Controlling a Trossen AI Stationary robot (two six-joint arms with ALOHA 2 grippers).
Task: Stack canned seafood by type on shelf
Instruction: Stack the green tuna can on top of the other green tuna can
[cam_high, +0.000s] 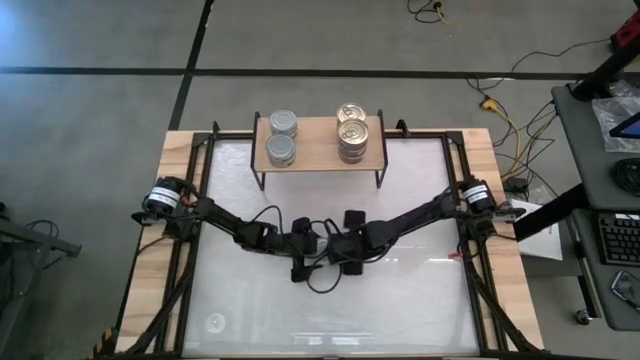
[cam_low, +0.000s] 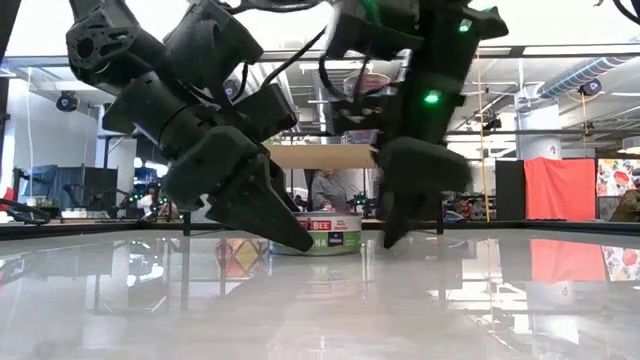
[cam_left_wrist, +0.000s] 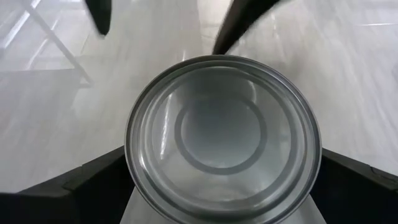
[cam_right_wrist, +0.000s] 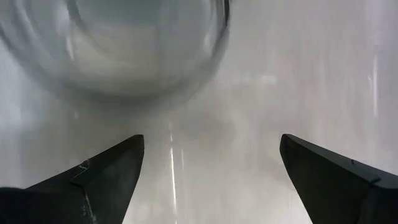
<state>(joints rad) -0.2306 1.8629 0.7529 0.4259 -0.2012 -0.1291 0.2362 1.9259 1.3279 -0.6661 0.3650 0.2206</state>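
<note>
A silver-lidded tin (cam_left_wrist: 222, 134) with a printed label (cam_low: 320, 238) stands on its base on the white tabletop. My left gripper (cam_left_wrist: 222, 158) is open, with one finger on each side of the tin. My right gripper (cam_right_wrist: 211, 143) is open over bare table just beyond it, and the tin (cam_right_wrist: 118, 43) shows past its fingertips. In the high view both grippers (cam_high: 305, 246) (cam_high: 346, 242) meet mid-table and hide this tin. The shelf (cam_high: 318, 140) at the far edge carries silver-lidded tins (cam_high: 282, 137) on its left and gold-lidded tins (cam_high: 352, 128) on its right.
The shelf stands on thin black legs (cam_high: 262, 180) near the table's far edge. The wood rim (cam_high: 150, 270) frames the tabletop. Black cables (cam_high: 320, 280) loop above the table by the grippers. The near half of the tabletop (cam_high: 330, 320) lies bare.
</note>
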